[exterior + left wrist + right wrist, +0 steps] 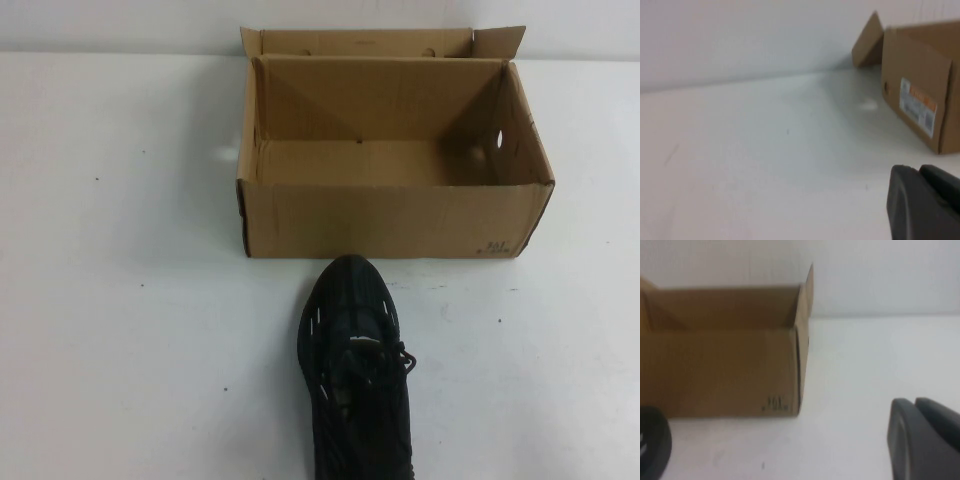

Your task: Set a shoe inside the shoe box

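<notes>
We list: left gripper and right gripper, both shut, near the box; shoe toe just before the box's front wall.

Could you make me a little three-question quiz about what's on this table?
1. True or false: the shoe already lies inside the shoe box.
2. Which way does the shoe's toe point: A) toward the box, B) away from it?
3. What is stuck on the box's end wall in the left wrist view?

Key: 1 false. 2 A. 3 a white and orange label. The left gripper and right gripper hold nothing and hang apart from both.
</notes>
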Robot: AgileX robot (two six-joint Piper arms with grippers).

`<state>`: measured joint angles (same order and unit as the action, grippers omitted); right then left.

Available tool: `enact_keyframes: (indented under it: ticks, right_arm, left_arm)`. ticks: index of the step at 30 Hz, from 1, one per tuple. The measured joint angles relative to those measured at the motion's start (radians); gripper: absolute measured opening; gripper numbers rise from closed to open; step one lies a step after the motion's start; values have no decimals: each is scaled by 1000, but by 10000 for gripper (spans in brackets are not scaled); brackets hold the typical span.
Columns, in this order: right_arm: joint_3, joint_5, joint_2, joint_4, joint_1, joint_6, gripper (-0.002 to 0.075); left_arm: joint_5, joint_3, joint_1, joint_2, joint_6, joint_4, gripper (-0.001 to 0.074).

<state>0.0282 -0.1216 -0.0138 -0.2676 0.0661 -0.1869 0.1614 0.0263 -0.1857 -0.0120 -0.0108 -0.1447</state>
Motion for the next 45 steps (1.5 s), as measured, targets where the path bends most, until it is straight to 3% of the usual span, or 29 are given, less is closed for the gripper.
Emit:
enact_keyframes:
  ticks: [7,12,16,19,23,25,33,38,45]
  right_arm:
    - [0,284,0,-65,0,0,-17]
    - [0,486,0,-73,0,4,-17]
    - [0,676,0,-75,0,104,-17]
    - [0,828,0,-68,0,177,-17]
    - [-86,854,0,1,0,226,-17]
    - [-168,819,0,40,0,231,-17]
    - [-585,516,72,87,0,249,-17]
    - [-806,157,259,93,0,252,-17]
    - [-908,-239,553,124,0,252,-17]
  left_arm:
    - [-323,0,0,0,0,-1,-1]
    - [-393,0,0,0,0,-4,-1]
    - [-462,0,0,0,-25,-4,-1]
    - [-649,0,0,0,-95,-4,-1]
    - [-957,0,0,0,-138,-4,-1]
    - [-1011,-23,0,-2,-154,-4,-1]
    - [-707,-374,0,17,-171,-4,-1]
    - [-436,-610,0,148,-175,-4,-1]
    - [-24,-670,0,315,-194,-8,-1]
